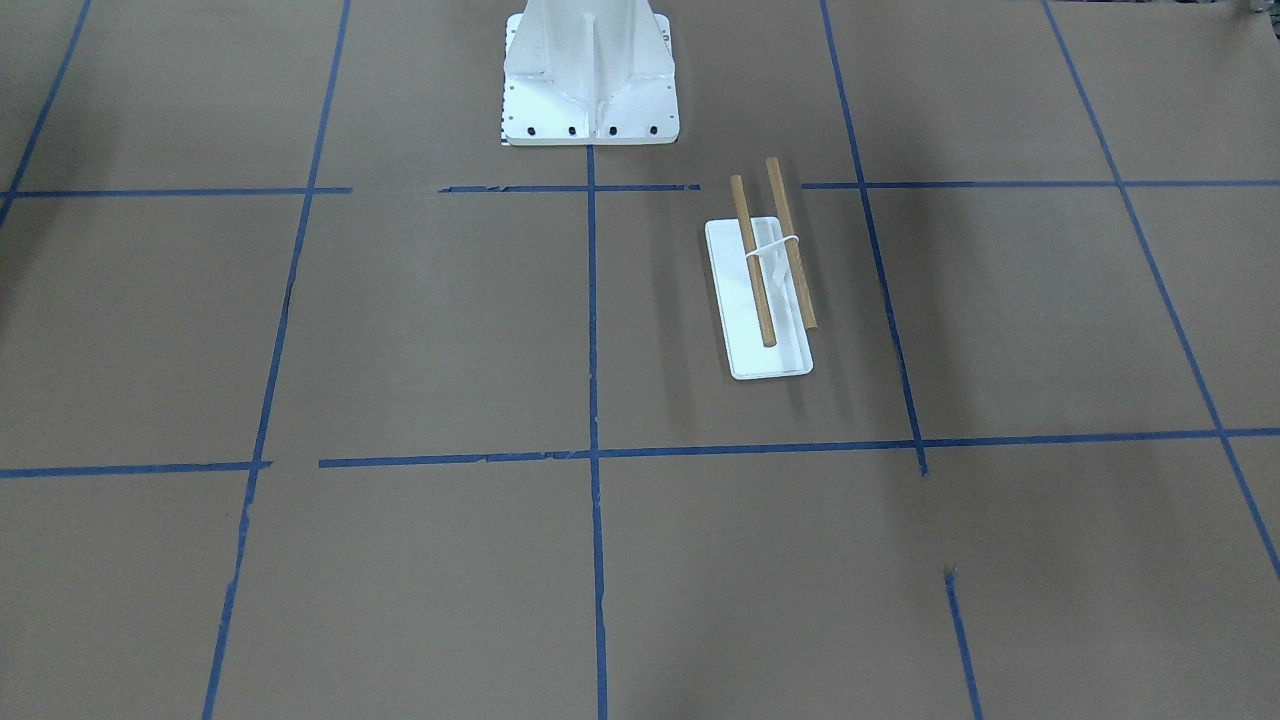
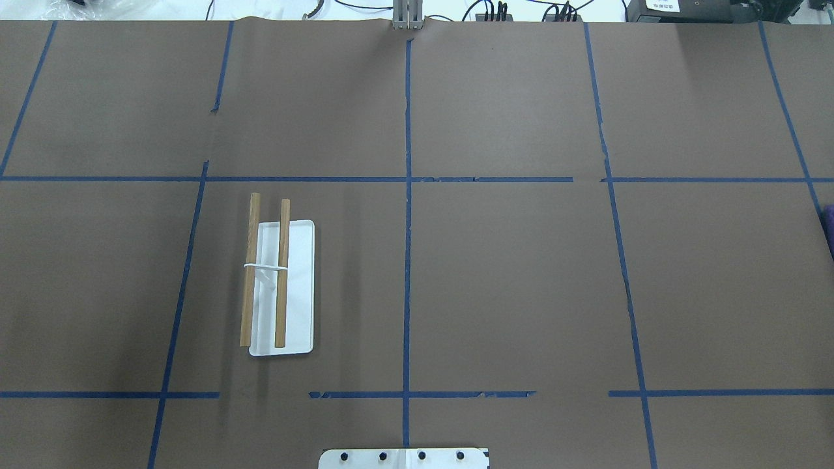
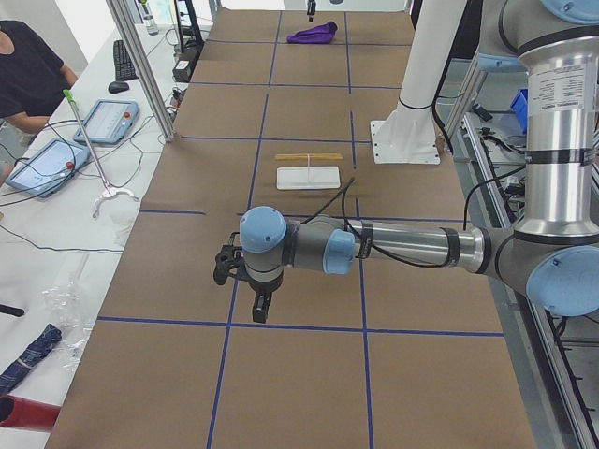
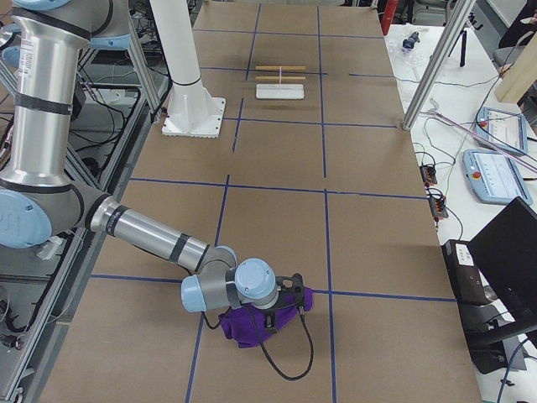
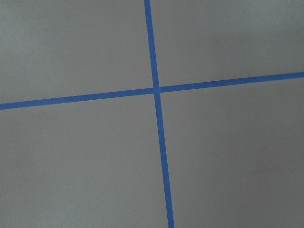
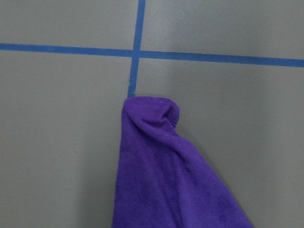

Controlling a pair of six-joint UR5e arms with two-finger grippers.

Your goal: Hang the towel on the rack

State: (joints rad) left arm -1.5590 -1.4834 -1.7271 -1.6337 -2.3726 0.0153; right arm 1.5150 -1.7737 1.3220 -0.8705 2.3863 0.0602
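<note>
Towel (image 6: pixel 161 190) looks soft, floppy; I'd pinch its bunched top. Can't tell if my right gripper (image 4: pixel 289 306) is closed.

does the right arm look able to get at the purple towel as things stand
Likely yes: the right gripper sits right at the purple towel, and nothing shows between them.

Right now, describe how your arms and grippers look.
Both arms are silver-grey tubes with light-blue joint caps and black bands. The left arm trails a looping black cable to the small black left gripper. The right arm, with its own cable, and the right gripper match.
</note>
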